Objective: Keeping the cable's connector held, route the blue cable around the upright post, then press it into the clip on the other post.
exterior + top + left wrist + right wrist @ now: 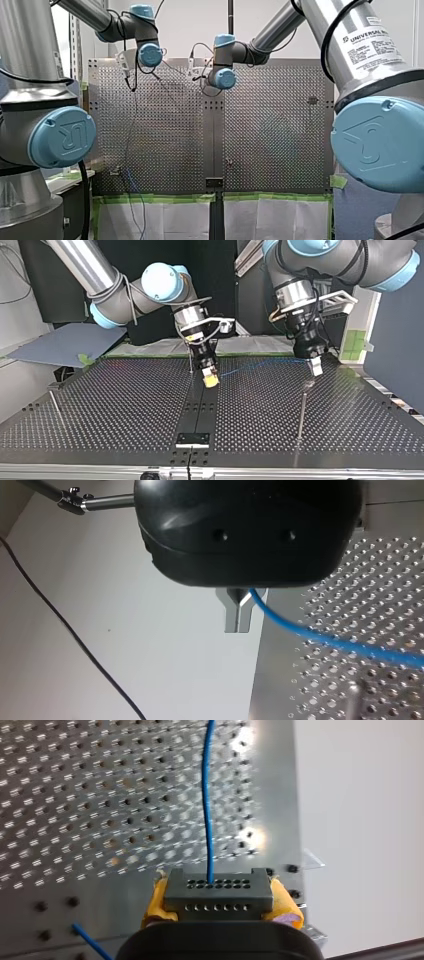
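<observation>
My right gripper (221, 905): yellow pads (156, 901) clamped tight on the grey perforated connector block (219, 887), thin blue cable (209, 810) running out of it. My left gripper (239, 614): metal fingers (231, 617) pinched closed on that cable.

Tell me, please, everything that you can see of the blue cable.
The blue cable is thin, round and flexible, with a plastic-looking jacket. One end enters a hole in the grey connector, which the yellow-padded fingers of my right gripper clamp. From there it spans, gently wavy, over the perforated table to my left gripper, whose metal fingers pinch it. A second blue stretch shows beside the right gripper; where it leads is hidden.
</observation>
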Controlling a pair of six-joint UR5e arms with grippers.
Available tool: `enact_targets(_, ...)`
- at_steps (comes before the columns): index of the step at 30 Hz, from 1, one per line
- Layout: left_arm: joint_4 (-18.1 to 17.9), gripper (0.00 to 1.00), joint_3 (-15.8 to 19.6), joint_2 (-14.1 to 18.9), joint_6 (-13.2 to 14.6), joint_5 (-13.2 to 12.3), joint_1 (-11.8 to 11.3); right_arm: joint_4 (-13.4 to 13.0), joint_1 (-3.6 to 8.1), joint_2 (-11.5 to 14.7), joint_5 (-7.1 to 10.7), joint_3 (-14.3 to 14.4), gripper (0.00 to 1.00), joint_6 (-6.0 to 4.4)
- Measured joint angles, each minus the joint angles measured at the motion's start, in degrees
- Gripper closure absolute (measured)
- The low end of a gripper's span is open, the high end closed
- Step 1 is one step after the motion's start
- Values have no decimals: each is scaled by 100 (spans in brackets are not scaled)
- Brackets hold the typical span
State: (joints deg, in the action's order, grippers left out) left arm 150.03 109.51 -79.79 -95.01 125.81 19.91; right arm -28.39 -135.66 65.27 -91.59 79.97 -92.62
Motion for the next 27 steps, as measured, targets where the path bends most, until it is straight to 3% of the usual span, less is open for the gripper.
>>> enact_targets(13,701,100,-669,-197,4,-535,-519,202,1,-1,249,-716,100,-194)
enact_targets(20,812,100,-844,-327,-43,-932,-918,186,7,-10,390,-997,100,-372)
enact_targets(27,834,100,-1061,-648,-103,-1292,-1278,182,54,-62,467,-1162,100,-414)
